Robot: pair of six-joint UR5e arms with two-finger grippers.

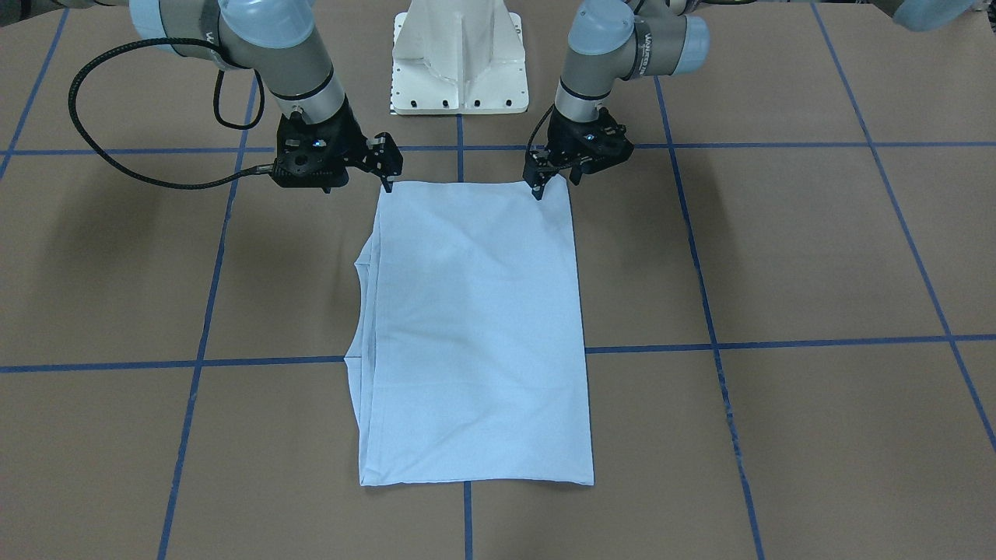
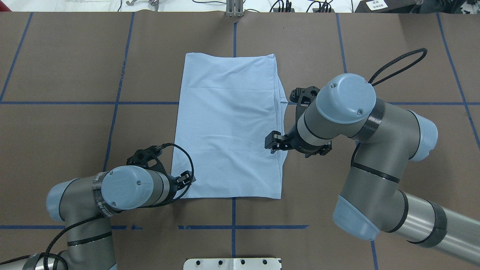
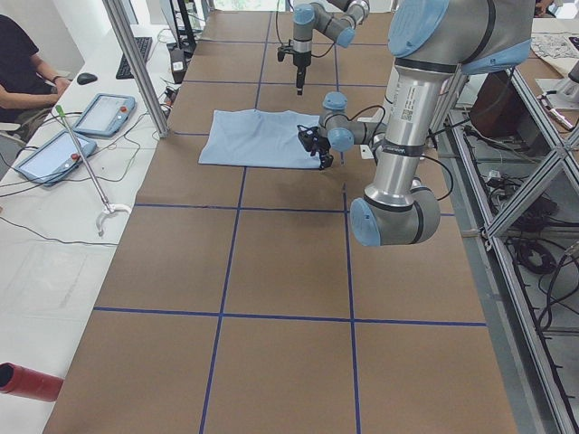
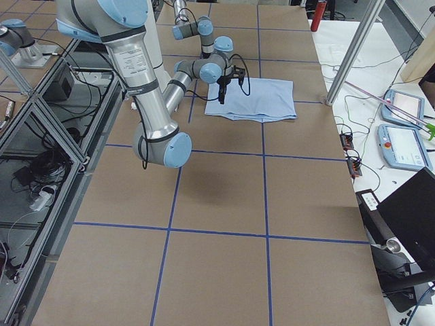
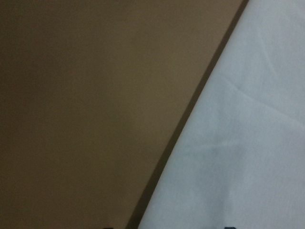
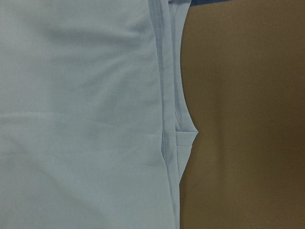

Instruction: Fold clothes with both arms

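The light blue T-shirt [image 1: 475, 334] lies flat on the brown table, folded lengthwise into a tall rectangle [image 2: 228, 127]. Sleeve layers stick out along its right-arm side [image 6: 183, 136]. Its print and collar are hidden. My left gripper [image 1: 556, 185] is open and low at the shirt's near corner on the left side [image 2: 185, 180]; its wrist view shows the shirt edge [image 5: 238, 143] very close. My right gripper [image 1: 356, 187] is open and empty, raised above the shirt's right edge [image 2: 275, 144].
The white pedestal base [image 1: 459, 62] stands just behind the shirt on the robot's side. Blue tape lines [image 1: 467, 354] grid the table. A person [image 3: 23, 63], tablets [image 3: 104, 113] and a metal post [image 3: 136, 63] stand along the far side.
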